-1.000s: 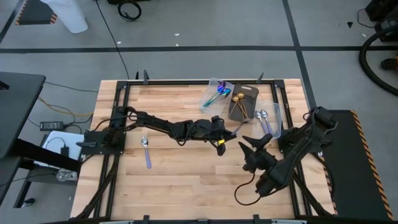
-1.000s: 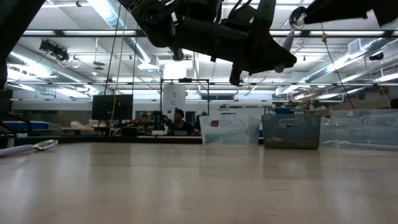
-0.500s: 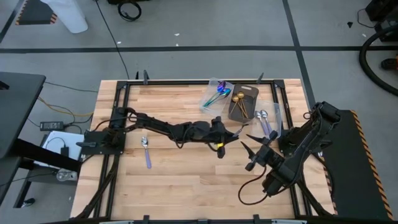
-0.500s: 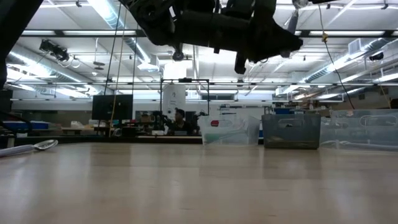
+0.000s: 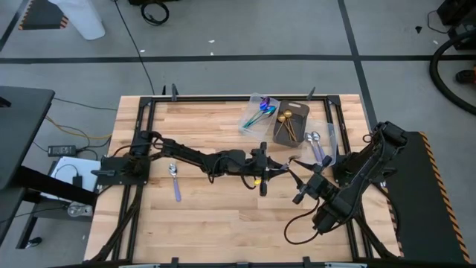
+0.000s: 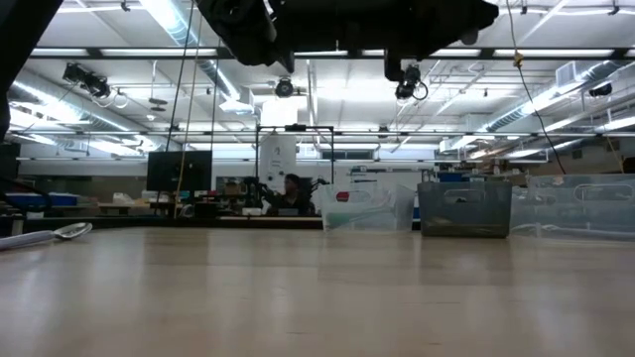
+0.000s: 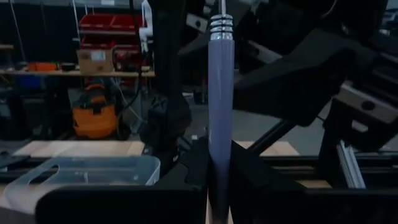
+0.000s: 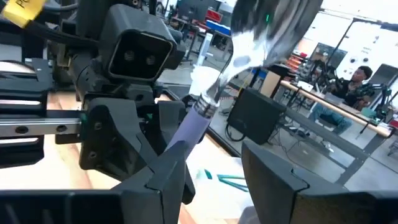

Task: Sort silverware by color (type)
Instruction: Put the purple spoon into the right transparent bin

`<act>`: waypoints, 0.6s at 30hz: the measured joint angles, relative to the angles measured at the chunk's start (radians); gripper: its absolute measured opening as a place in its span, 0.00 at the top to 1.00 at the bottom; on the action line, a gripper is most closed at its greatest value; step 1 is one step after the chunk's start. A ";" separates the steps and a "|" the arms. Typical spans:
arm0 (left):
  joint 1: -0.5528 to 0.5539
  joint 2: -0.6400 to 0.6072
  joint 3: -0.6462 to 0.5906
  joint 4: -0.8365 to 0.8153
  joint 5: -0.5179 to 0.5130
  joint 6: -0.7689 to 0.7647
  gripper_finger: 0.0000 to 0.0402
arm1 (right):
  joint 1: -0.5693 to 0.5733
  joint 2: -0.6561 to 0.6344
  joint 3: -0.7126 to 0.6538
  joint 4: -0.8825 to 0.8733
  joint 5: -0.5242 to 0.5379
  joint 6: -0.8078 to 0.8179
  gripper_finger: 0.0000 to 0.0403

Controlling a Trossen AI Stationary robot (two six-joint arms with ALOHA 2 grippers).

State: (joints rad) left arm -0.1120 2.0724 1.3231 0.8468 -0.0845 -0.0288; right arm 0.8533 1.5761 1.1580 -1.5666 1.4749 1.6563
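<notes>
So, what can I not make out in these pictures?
- Held spoon: bowl cut off by the top edge in the left wrist view, blurred by glare in the right wrist view.
- Low view: top edge cuts off the arms; held spoon not shown.
- High view: rainbow spoons in the left clear tray overlap too much to count.

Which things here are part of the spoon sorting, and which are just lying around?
Part of the job: spoon held in the left claw; loose spoon on the table; rainbow spoons, gold spoons and silver spoons, already sorted.

Just lying about: power strip; floor cable; person in the background.
</notes>
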 joint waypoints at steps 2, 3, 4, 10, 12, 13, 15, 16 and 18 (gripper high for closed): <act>0.001 0.000 0.000 0.017 0.000 0.001 0.90 | -0.005 0.000 0.000 -0.002 0.011 -0.001 0.60; 0.003 0.000 0.000 0.021 0.000 0.001 0.90 | -0.006 0.000 0.000 -0.003 0.020 -0.002 0.60; 0.005 0.000 0.000 0.021 0.000 0.001 0.90 | -0.005 -0.003 0.000 -0.001 0.026 -0.006 0.61; 0.011 0.000 0.000 0.020 0.000 0.007 0.90 | 0.002 -0.044 0.026 -0.004 -0.003 -0.063 0.62; 0.011 -0.004 0.000 0.016 0.000 0.020 0.90 | 0.006 -0.058 0.053 0.000 -0.037 -0.130 0.62; 0.011 -0.009 0.000 0.015 -0.001 0.030 0.90 | 0.009 -0.066 0.068 0.001 -0.053 -0.160 0.62; 0.013 -0.029 0.000 0.008 0.000 0.046 0.90 | 0.015 -0.089 0.101 0.008 -0.064 -0.211 0.62; 0.013 -0.042 0.000 0.000 0.000 0.047 0.90 | 0.018 -0.099 0.114 0.015 -0.072 -0.240 0.62; 0.014 -0.067 0.000 -0.019 -0.001 0.049 0.90 | 0.024 -0.121 0.136 0.046 -0.100 -0.316 0.62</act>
State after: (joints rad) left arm -0.0982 2.0057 1.3231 0.8281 -0.0853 0.0200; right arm 0.8769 1.4555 1.2936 -1.5208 1.3750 1.3402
